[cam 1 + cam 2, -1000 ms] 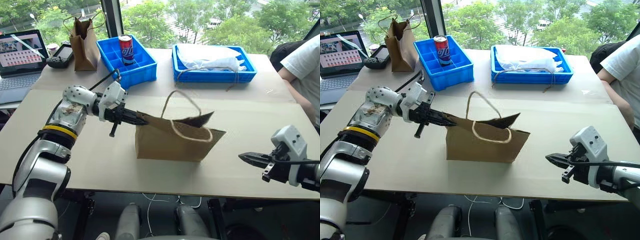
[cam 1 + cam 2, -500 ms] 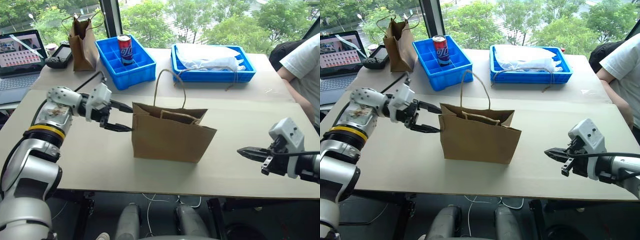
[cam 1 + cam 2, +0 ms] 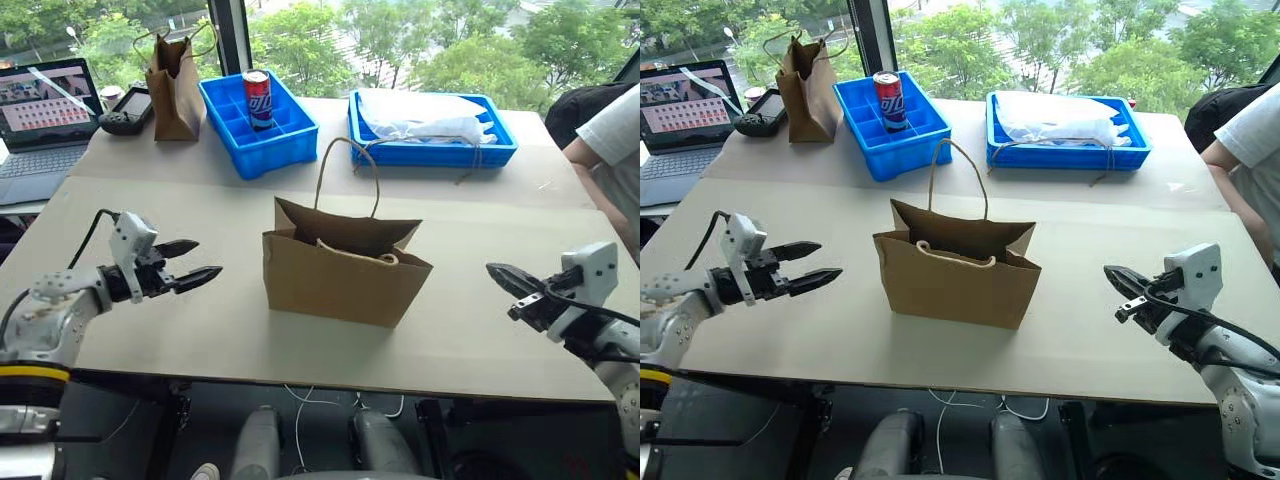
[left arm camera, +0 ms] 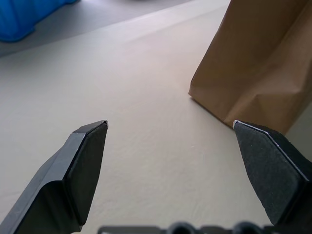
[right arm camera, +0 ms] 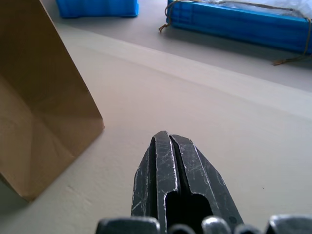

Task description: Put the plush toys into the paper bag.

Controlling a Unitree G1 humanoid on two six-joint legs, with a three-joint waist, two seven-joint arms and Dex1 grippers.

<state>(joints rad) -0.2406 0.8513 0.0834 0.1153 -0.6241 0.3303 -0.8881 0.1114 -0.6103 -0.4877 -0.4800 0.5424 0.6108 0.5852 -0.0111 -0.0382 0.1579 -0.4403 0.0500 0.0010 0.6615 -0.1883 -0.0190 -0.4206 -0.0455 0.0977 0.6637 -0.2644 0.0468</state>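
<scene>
Can [image 3: 259,97] lettering too small to read.

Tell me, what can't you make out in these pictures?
- Inside of the paper bag: its front wall hides the bottom in both eye views, so any plush toys inside cannot be seen.
- Laptop screen: too small to read.
- Person: cut off by the edge.

Bare table [image 3: 200,320] flanks the paper bag [image 3: 340,275], its upright handle [image 3: 347,175] overhanging the mouth.

Paper bag [image 3: 340,280]: wide, light-brown kraft, upright, mouth open, one loop handle raised, mid-table; toys unseen.
</scene>
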